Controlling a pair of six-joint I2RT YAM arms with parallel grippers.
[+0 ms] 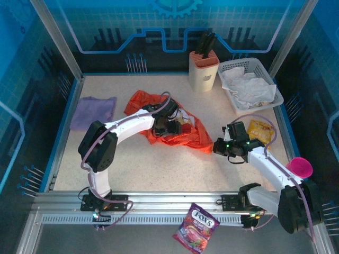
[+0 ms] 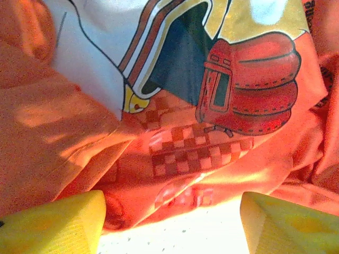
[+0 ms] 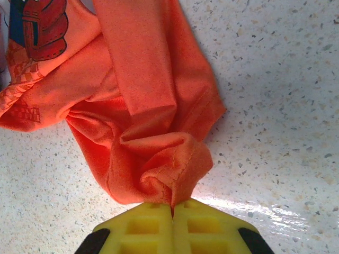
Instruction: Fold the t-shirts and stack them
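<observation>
Cloth at the right-hand corner of the crumpled orange-red t-shirt point(image 1: 196, 138) on the tabletop point(image 1: 159, 169) is pinched in the clenched right tool point(image 3: 172, 217), while the released left tool point(image 2: 172, 227) is poised directly above its printed chest point(image 2: 212, 90), with the lavender t-shirt point(image 1: 92, 112) lying well apart at the far left.

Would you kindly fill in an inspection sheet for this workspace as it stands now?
Surface: speckled tabletop, no spills seen.
Job's things: orange t-shirt crumpled at centre; lavender t-shirt lying far left, apart.
Clutter: knife block, basket of white cloths, yellow packet, pink cup, sweets bag by the front rail.
Grippers: left gripper, fingers apart over the orange t-shirt's print; right gripper shut on its bunched edge.
Cables: one cable looped along each arm.
Surroundings: blue enclosure walls.
</observation>
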